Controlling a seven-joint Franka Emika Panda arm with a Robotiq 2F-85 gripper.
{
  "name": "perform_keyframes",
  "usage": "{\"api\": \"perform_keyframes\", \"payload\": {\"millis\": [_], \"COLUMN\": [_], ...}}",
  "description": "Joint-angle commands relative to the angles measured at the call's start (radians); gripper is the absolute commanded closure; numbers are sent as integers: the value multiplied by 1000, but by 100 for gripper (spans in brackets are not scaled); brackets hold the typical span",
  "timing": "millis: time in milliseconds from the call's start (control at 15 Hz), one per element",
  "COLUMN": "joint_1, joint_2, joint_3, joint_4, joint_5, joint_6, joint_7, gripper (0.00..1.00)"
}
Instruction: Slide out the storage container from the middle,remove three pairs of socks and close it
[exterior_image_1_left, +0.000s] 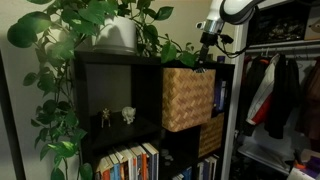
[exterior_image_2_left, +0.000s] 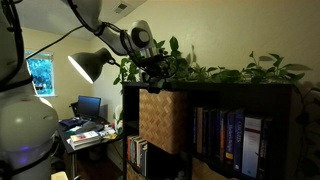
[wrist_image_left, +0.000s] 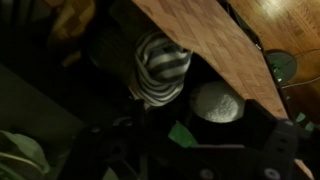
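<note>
The storage container (exterior_image_1_left: 187, 98) is shown protruding from the top row of the black shelf unit (exterior_image_1_left: 110, 95). The gripper (exterior_image_1_left: 206, 64) is poised just above its near edge, jaws spread wide, nothing held. A striped sock (wrist_image_left: 160, 66) and a white sock (wrist_image_left: 217, 102) are seen inside.

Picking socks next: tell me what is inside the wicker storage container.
Wrist view shows a striped sock bundle and a pale rolled bundle inside the storage container. Anything deeper is dark; both exterior views show only its walls.
</note>
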Motion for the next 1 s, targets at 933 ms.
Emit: {"api": "perform_keyframes", "payload": {"millis": [933], "joint_1": [-69], "joint_2": [83], "joint_3": [7], "joint_4": [2], "joint_5": [-56], "joint_6": [12], "joint_7": [368], "gripper": [25]}}
